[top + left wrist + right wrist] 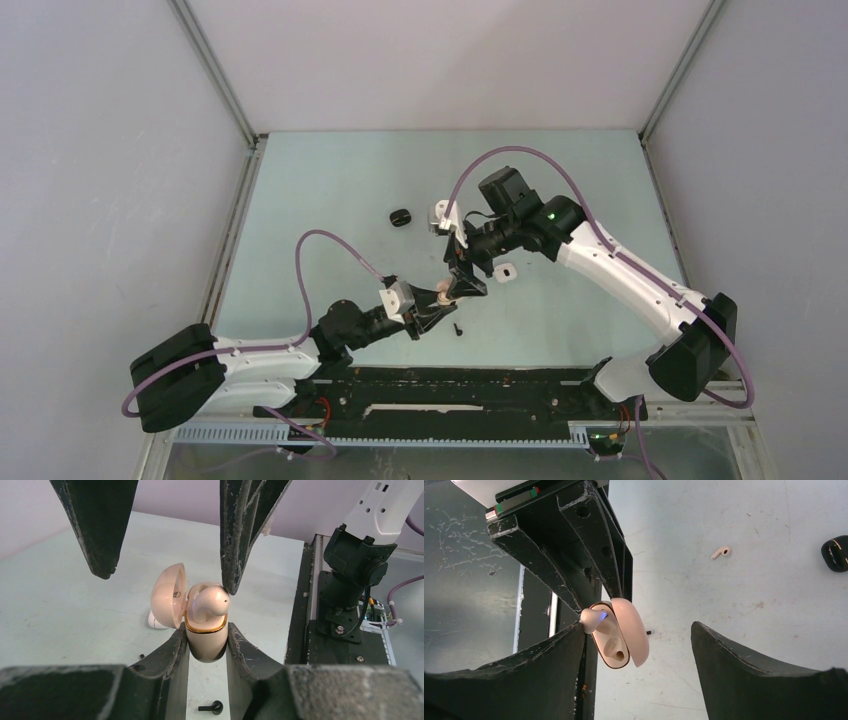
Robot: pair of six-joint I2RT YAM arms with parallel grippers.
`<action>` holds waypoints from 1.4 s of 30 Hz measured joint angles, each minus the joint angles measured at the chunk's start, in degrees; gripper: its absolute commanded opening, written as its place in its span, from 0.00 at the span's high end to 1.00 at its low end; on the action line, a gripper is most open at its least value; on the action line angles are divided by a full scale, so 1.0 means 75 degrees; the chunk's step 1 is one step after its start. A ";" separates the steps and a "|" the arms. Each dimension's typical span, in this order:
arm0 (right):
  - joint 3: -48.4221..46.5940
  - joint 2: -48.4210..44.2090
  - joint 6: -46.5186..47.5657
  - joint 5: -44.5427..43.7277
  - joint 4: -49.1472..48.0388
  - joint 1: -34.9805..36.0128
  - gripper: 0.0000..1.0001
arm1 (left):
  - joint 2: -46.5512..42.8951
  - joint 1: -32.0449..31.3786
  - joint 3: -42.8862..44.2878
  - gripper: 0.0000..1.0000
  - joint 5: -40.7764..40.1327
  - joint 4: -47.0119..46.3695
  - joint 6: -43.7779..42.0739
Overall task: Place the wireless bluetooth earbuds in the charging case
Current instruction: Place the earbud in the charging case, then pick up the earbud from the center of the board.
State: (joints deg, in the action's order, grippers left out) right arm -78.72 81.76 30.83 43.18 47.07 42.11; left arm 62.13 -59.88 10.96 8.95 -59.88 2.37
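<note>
Setting: a pale green desk (330,190) walled in by plain white panels on a metal frame, with a black rail (450,385) along its near edge.
Top external view, left arm (260,355): reaches in from the lower left. The left jaws are clenched on the charging case (441,293) near the middle of the desk.
Top external view, right arm (610,270): bends in from the right. The right jaws hang directly over the case.
Top external view, loose items: a black case (401,217) lies farther back. A black earbud (457,328) lies just on the near side of the left jaws. A white item (505,271) lies beside the right wrist, bud or case not discernible.
Left wrist view, charging case (205,647): pale pink with a gold rim, upright, pinched at its lower body between the left jaws and held clear of the desk. Its lid (169,596) is swung open to the left.
Left wrist view, pale pink earbud (211,601): sits in the case mouth, standing proud of the rim.
Left wrist view, right jaws: released and spread wide. One fingertip (231,580) touches the bud; the other finger (97,540) touches nothing.
Left wrist view, desk: a white charging case is partly hidden behind the lid. The black earbud (212,707) lies below the case.
Right wrist view, charging case (616,650): gripped by the left jaws, with the lid (636,637) open.
Right wrist view, pale pink earbud (591,620): at the case's upper end, with a small blue light beside it, touching the finger (539,680) at picture left. The opposite finger (764,680) stands well apart.
Right wrist view, desk: a white earbud (721,552) lies alone. The black case (836,554) is at the right edge.
</note>
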 measured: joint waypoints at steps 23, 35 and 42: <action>0.0035 -0.0513 0.0006 0.0828 0.0119 -0.1008 0.20 | 0.0015 -0.0017 0.0000 1.00 0.0236 -0.0221 0.0032; 0.0551 -0.0195 -0.0903 0.1585 -0.1081 -0.2165 0.49 | -0.1859 -0.0023 -0.0003 1.00 -0.1317 0.0708 0.0495; 0.0682 0.1597 -0.0839 0.0562 -0.2328 -0.1559 0.58 | -0.4211 -0.0029 -0.0052 1.00 -0.2605 0.2294 0.0495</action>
State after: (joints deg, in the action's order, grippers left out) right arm -73.60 93.73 24.53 47.40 29.61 30.41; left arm 30.55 -60.10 10.57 -10.59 -42.68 6.09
